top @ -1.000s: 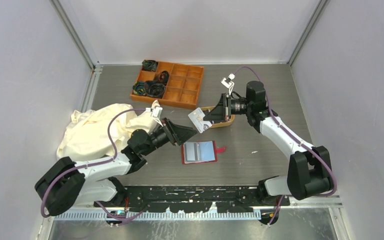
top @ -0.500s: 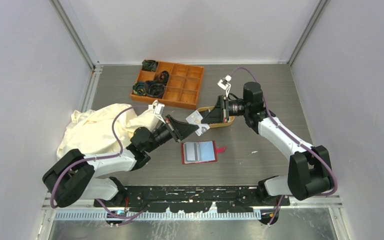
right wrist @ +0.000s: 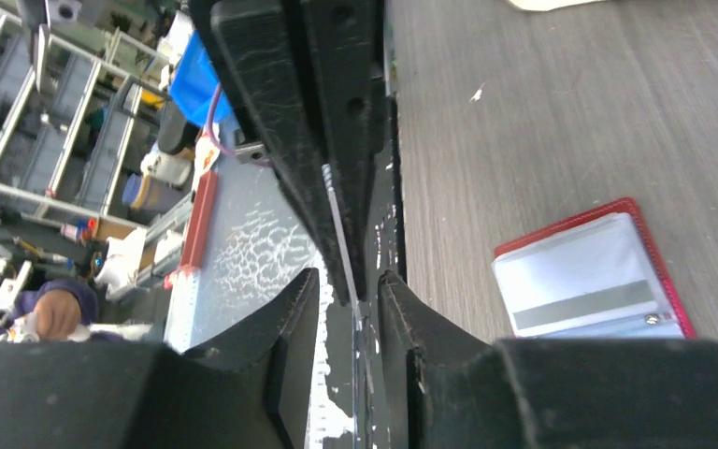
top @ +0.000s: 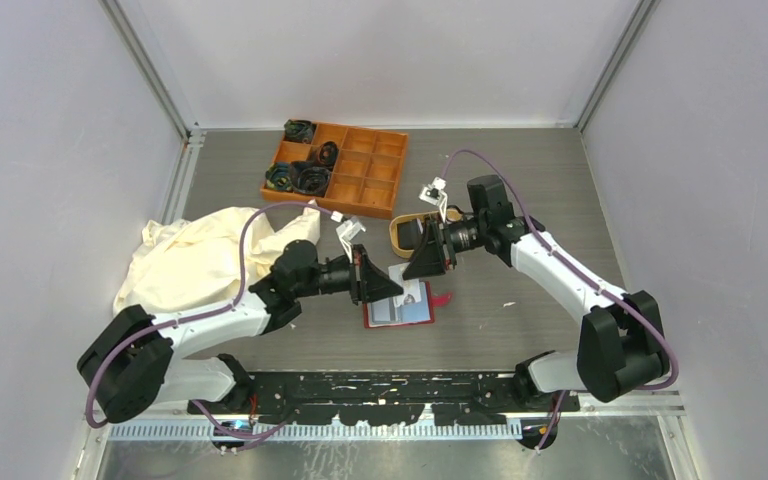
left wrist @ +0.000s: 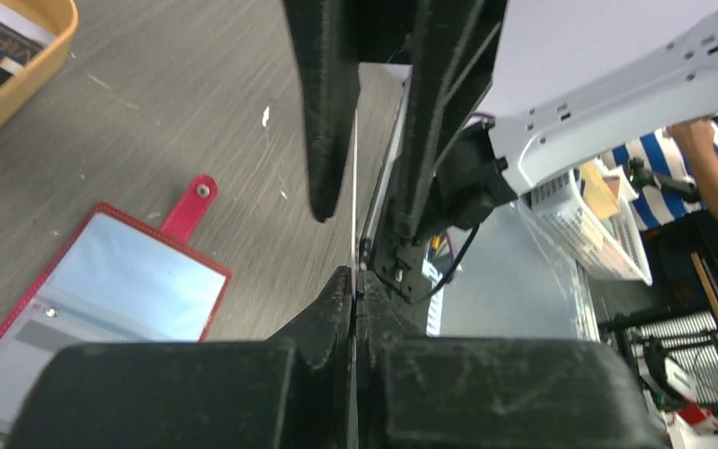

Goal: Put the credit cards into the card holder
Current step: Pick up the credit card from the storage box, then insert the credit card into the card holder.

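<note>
Slippage is the main risk: left jaws are clamped shut on 1 thin white plastic credit card (left wrist: 354, 187), held in the air over the open red leather-like card holder (left wrist: 122, 290) on the grey tabletop (left wrist: 196, 112); right jaws stand partly open around its far edge, so any brush could twist it loose.

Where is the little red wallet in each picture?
Top view: card holder in the middle of the table.
Left wrist: bottom left, opened flat.
Right wrist: lower right.
Shared landmark: the grey table under it.
</note>
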